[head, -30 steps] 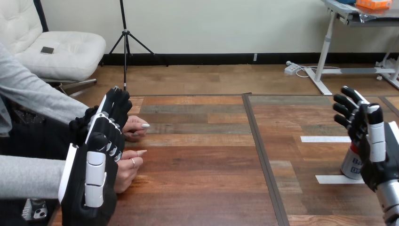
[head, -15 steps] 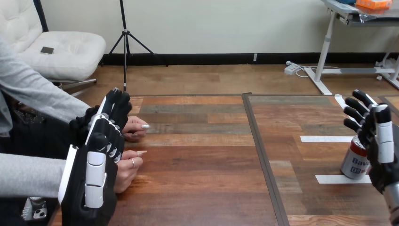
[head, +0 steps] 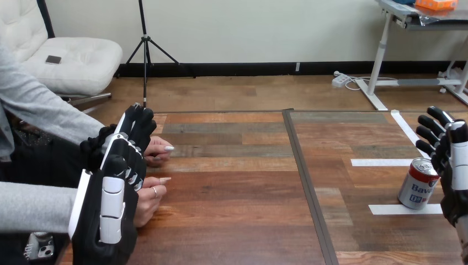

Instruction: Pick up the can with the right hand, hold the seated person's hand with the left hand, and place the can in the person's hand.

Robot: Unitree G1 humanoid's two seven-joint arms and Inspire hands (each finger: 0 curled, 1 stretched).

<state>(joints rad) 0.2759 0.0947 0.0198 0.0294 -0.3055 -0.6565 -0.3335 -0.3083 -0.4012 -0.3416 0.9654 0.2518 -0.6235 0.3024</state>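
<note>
Standing upright at the left, the left hand (head: pixel 107 193) has straight fingers, in front of the person's wrists (head: pixel 156 150) without clasping them. Far right on the tabletop (head: pixel 237 210), the can (head: pixel 418 183) stands upright, just left of the nearer right hand (head: pixel 452 171), whose fingers are spread apart.

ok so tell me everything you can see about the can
The can is a metal drink can: silver top, red band under the rim, white side with blue print. It stands upright on the right part of the wooden table, its base at the nearer of two white tape strips. The right hand is close at its right, fingers straight, not curled round it.
</note>
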